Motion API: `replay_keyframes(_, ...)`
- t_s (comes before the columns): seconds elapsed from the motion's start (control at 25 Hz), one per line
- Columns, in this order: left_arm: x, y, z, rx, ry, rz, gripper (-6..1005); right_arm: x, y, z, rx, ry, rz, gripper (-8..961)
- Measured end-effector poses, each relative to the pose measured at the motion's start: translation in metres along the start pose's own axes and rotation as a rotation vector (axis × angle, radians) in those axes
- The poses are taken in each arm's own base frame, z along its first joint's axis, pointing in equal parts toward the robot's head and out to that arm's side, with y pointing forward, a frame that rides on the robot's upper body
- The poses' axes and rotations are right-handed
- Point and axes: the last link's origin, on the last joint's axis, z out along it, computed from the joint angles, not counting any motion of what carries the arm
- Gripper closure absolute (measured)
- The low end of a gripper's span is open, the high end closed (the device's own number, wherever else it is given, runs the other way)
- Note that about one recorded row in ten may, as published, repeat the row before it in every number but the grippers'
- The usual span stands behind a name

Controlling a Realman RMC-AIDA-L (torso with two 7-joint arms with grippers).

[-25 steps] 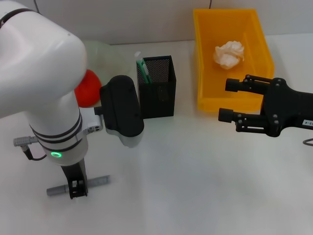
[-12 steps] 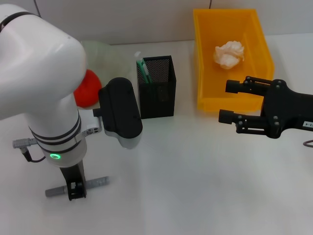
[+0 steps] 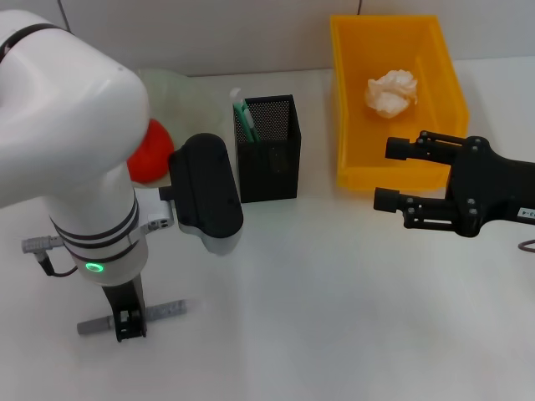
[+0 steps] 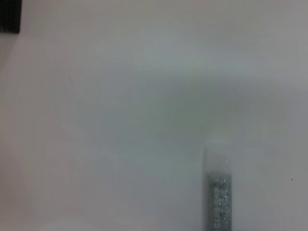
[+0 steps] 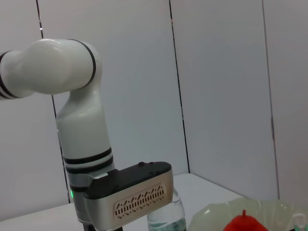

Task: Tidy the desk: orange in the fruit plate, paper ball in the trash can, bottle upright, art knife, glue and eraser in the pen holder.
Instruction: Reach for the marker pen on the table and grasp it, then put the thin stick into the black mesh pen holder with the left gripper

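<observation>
My left gripper (image 3: 127, 322) is down at the near left of the table, shut across a grey stick-shaped art knife (image 3: 163, 311) that lies flat; its end shows in the left wrist view (image 4: 219, 197). The black mesh pen holder (image 3: 269, 150) stands mid-table with a green and white item (image 3: 242, 117) in it. The orange (image 3: 149, 154) sits on the pale green plate (image 3: 180, 88). The paper ball (image 3: 391, 92) lies in the yellow bin (image 3: 351, 100). My right gripper (image 3: 389, 173) is open and empty in front of the bin. The bottle (image 5: 166, 221) stands upright behind my left arm. No eraser shows.
My left arm's black wrist block (image 3: 206, 196) hangs just left of the pen holder. The yellow bin stands at the back right. A corner of the pen holder shows in the left wrist view (image 4: 9, 17).
My left arm has hardly moved. The art knife, the right arm and everything else stay where they were.
</observation>
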Motion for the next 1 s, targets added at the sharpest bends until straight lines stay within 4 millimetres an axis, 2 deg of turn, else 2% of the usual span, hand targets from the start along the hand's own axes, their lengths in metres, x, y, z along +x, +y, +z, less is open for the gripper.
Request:
replay_keyframes(0.28, 0.0008, -0.0001, 0.0001, 0.004, 0.001, -0.01, 742, 0.0003, 0.0004, -0.0004, 0.0, 0.001, 0.003, 191)
replay_keyframes(0.36, 0.0009, -0.0003, -0.0001, 0.001, 0.003, -0.013, 790, 0.0001, 0.0005, -0.0005, -0.001, 0.001, 0.002, 191)
replay_keyframes(0.6, 0.0012, -0.0008, -0.0005, 0.0, 0.005, -0.018, 845, 0.0001, 0.001, -0.0014, -0.002, -0.001, 0.002, 191)
replay_keyframes(1.0, 0.0024, -0.0004, -0.0028, 0.003, 0.008, -0.016, 851, -0.0001, 0.0011, -0.0014, -0.003, -0.001, 0.002, 191)
